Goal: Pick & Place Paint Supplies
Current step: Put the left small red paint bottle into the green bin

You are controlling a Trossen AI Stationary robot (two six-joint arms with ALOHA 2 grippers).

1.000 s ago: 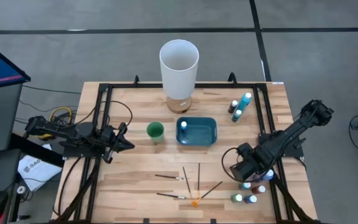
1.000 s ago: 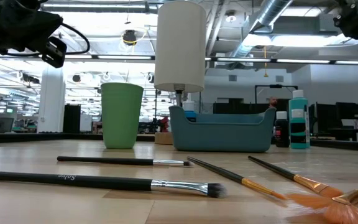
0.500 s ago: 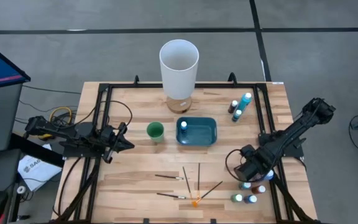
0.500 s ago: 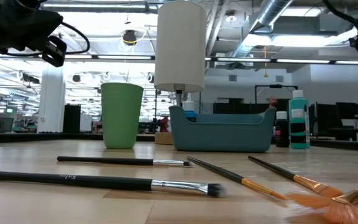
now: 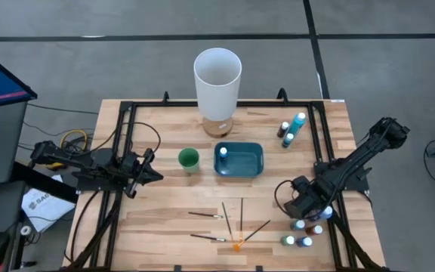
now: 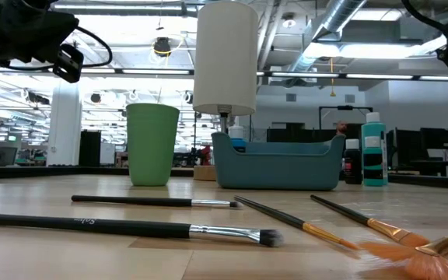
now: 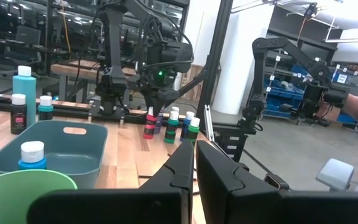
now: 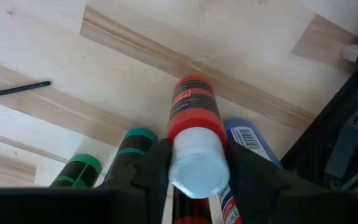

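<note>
Standing among the bottles at the bench's (image 5: 165, 227) right near corner, a red paint bottle (image 8: 194, 134) is clamped by the right claw (image 8: 194, 168), while the left claw (image 7: 194, 168) is kept clenched empty at the left.

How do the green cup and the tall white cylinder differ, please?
The green cup is short and green; the white cylinder is much taller and white. The cup rests directly on the table, while the cylinder is raised on a small wooden base. Both stand upright with open tops.
</note>
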